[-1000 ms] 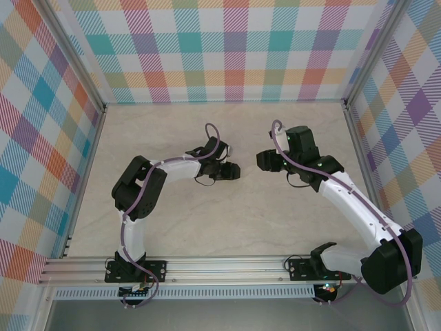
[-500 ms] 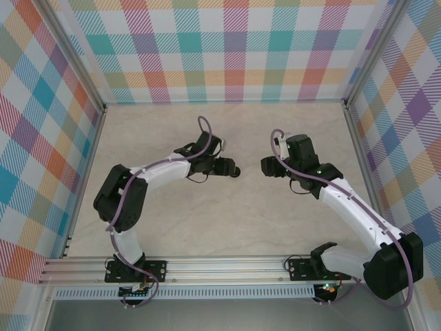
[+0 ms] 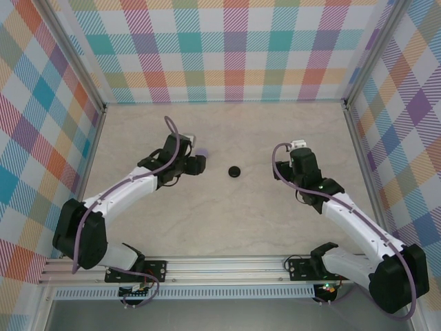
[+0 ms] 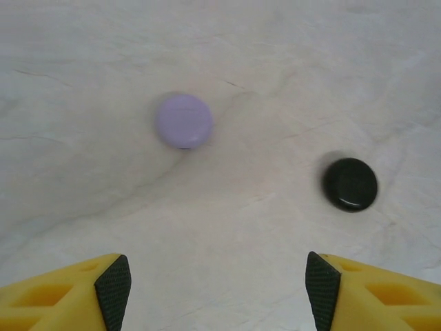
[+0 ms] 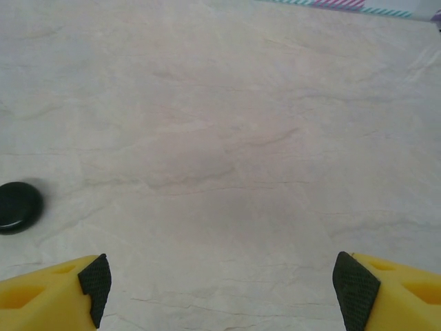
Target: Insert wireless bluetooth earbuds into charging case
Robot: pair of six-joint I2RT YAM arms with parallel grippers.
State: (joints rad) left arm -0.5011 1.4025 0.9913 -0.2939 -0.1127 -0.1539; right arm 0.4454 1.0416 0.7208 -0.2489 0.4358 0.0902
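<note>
**Top view.** The left pincer (image 3: 199,163) is out over the pale marbled table (image 3: 227,227). How wide its jaws stand cannot be told from this height. A lilac case (image 3: 202,151), a closed round disc, peeks out just past its tip on the far side. A black case (image 3: 234,171), also a closed disc, lies on the table near that pincer, on the side towards the right pincer (image 3: 300,156). The black case sits between the two pincers, clear of both. Checked walls (image 3: 227,48) close off the far edge and both sides. The table around both cases is bare.

**Left wrist.** The yellow fingers (image 4: 110,293) with dark pads stand wide apart, with nothing between them and nothing touched. The lilac case lies ahead, slightly left of the gap's centre. The black case lies ahead and to the right, nearer the right finger's line. The two cases are well apart.

**Right wrist.** The fingers (image 5: 93,286) are spread very wide, empty, and touching nothing. The black case lies ahead at the far left, outside the left finger. The table straight ahead is bare up to a strip of wall (image 5: 344,5).

**Earbuds.** Both cases are shut, so I cannot tell whether any earbuds sit inside.
</note>
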